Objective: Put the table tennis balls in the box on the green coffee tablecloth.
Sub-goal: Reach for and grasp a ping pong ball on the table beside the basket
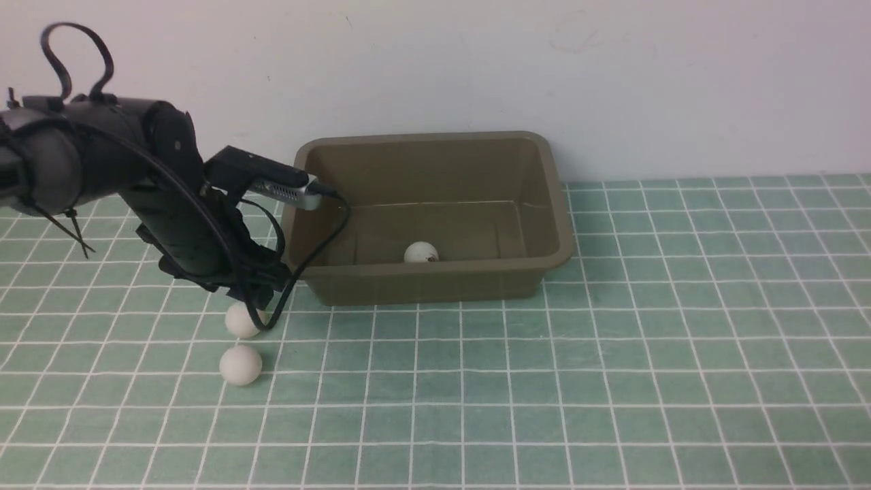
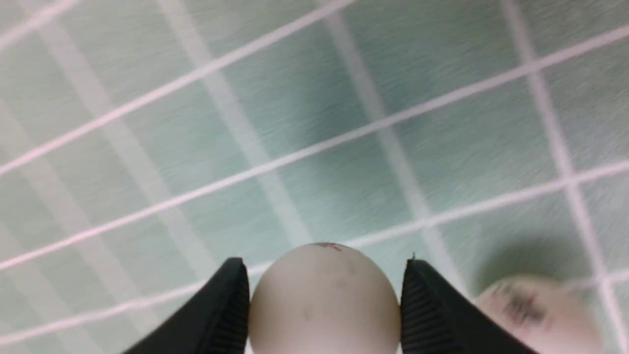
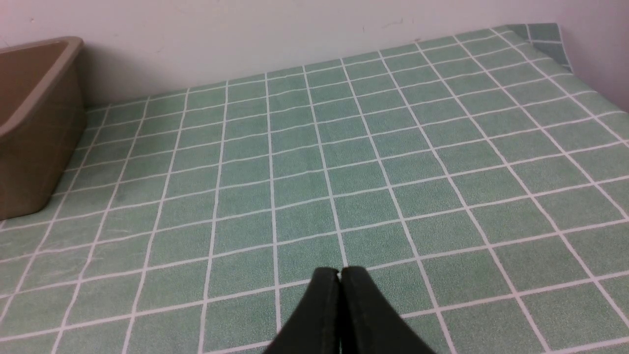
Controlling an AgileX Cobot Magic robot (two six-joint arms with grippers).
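Note:
The olive-brown box [image 1: 435,289] stands on the green checked tablecloth [image 1: 612,340] near the back wall. One table tennis ball [image 1: 421,252] with a dark mark lies inside it. My left gripper [image 1: 248,307] is down at the cloth left of the box. In the left wrist view my left gripper [image 2: 324,260] has both ribbed pads touching the sides of a white ball [image 2: 324,300], which also shows in the front view [image 1: 241,321]. A third ball [image 1: 239,365] lies just in front of it, and is blurred in the left wrist view [image 2: 535,314]. My right gripper [image 3: 339,271] is shut and empty above the cloth.
The white wall runs right behind the box. The box's corner shows in the right wrist view [image 3: 34,123]. The cloth's far right corner [image 3: 545,34] ends by a side wall. A black cable [image 1: 320,245] hangs from my left wrist beside the box's left wall.

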